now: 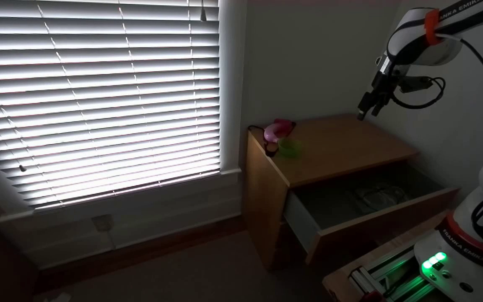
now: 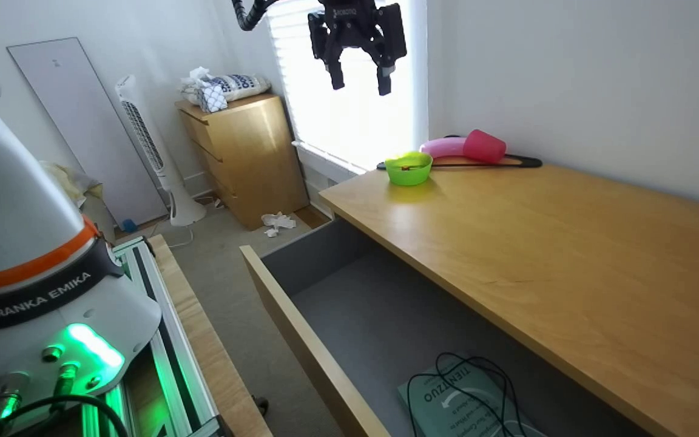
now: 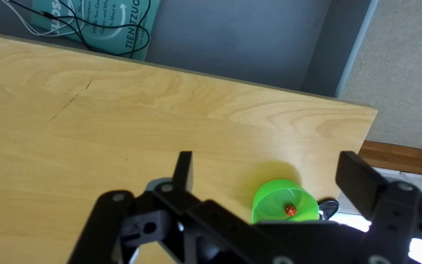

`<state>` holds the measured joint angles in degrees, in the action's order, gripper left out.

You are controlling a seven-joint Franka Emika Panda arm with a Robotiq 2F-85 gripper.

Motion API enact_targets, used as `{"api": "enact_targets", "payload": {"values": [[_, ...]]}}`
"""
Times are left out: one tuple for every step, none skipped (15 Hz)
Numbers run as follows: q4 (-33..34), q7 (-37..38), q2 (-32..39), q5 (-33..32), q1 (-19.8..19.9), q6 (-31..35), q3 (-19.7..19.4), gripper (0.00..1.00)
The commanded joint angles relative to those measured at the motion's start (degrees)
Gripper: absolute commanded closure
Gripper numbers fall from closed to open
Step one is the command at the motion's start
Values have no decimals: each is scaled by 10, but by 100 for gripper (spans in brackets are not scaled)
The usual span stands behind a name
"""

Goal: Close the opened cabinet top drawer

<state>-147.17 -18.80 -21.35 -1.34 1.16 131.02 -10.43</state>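
The light-brown wooden cabinet (image 1: pixel 342 142) stands against the wall; its flat top shows in an exterior view (image 2: pixel 568 255) and in the wrist view (image 3: pixel 123 121). Its top drawer (image 1: pixel 382 226) is pulled well out, with the grey inside exposed in both exterior views (image 2: pixel 313 346). Part of the drawer's inside shows in the wrist view (image 3: pixel 240 40). My gripper (image 1: pixel 368 114) is open and empty, high above the cabinet top and apart from the drawer. It also shows in an exterior view (image 2: pixel 361 88) and in the wrist view (image 3: pixel 266 156), its fingers spread wide.
A green cup (image 2: pixel 409 171) with a red die (image 3: pixel 290 210) inside, a pink item (image 2: pixel 484 147) and a black hanger (image 2: pixel 525 162) lie on the cabinet top. A teal book (image 2: pixel 468 400) with cables lies in the drawer. The robot base (image 1: pixel 455 256) stands close to the drawer front.
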Motion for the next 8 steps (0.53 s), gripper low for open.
{"api": "enact_targets", "payload": {"values": [[-20,63,1,-44,47,23,13,0],[-23,84,2,-59,60,20,14,0],[-32,115,4,-84,81,20,15,0],[-37,135,8,-96,94,13,13,0],[-50,158,12,-110,111,25,9,0],[-58,181,17,-118,125,31,7,0],[-69,205,22,-128,141,47,3,0],[-76,222,29,-128,154,57,-3,0]]}}
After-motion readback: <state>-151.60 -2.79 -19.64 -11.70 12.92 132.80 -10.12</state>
